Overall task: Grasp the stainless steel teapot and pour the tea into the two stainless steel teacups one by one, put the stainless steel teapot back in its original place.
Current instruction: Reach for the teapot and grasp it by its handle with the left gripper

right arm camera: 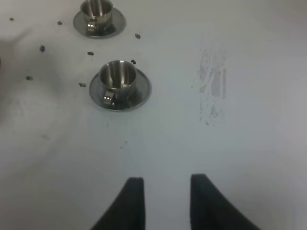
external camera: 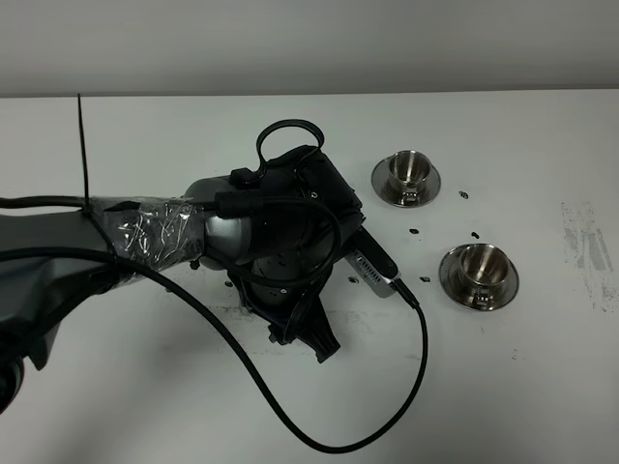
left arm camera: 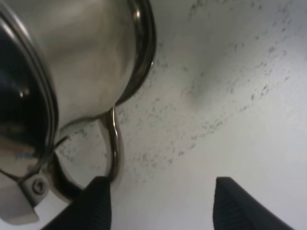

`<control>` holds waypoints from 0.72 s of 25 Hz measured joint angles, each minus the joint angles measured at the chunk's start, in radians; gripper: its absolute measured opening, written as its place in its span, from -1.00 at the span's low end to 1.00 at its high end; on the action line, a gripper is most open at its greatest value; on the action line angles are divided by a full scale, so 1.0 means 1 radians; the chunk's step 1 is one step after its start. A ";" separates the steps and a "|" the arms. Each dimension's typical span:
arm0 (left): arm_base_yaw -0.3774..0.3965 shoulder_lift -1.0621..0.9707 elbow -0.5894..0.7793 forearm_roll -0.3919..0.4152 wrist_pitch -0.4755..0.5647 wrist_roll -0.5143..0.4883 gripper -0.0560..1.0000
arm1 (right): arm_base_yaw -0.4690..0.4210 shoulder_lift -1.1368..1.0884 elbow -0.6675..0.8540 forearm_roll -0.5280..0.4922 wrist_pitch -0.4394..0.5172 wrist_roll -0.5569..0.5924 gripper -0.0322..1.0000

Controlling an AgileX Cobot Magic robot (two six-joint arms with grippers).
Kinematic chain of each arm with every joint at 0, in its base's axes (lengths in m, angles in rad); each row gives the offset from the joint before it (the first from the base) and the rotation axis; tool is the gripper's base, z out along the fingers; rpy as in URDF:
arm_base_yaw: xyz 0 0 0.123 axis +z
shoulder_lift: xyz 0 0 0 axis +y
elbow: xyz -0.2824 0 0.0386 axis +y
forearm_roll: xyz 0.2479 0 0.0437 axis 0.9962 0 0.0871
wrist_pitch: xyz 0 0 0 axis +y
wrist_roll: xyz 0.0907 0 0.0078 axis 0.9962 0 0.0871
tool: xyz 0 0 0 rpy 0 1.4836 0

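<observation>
Overhead: left arm (external camera: 193, 227) comes in from the left edge to mid-table (external camera: 522, 396). Its wrist covers the stainless steel teapot (left arm camera: 91, 57), so the pot is mostly hidden here. Two stainless steel teacups sit on saucers (external camera: 432, 184) on the right half, well apart: one (external camera: 407, 172) nearer the far edge, the other (external camera: 479, 269) closer to the right edge. Small black marks (external camera: 416, 231) lie between them, and a scuff patch (external camera: 585, 251) by the right edge.

Left wrist: the teapot fills the left part of the view, with its loop handle (left arm camera: 115, 143) facing the left gripper (left arm camera: 160, 206). Fingers are wide. One finger (left arm camera: 98, 203) is at the handle, touching or just beside it, can't tell. The other is well clear, and nothing is clamped.

Right wrist: right gripper (right arm camera: 165, 201) shows a narrow gap and is empty, over bare table. Both cups are ahead of it.
</observation>
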 joint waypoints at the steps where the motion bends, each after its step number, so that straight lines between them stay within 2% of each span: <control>1: 0.002 0.000 0.000 0.001 0.008 0.000 -0.03 | 0.000 0.000 0.000 0.000 0.000 0.000 -0.50; 9: 0.007 0.000 0.000 0.037 0.040 -0.030 -0.03 | 0.000 0.000 0.000 0.000 0.000 0.000 -0.50; 18: -0.013 -0.065 0.000 -0.115 0.057 -0.027 -0.03 | 0.000 0.000 0.000 0.000 0.000 0.000 -0.50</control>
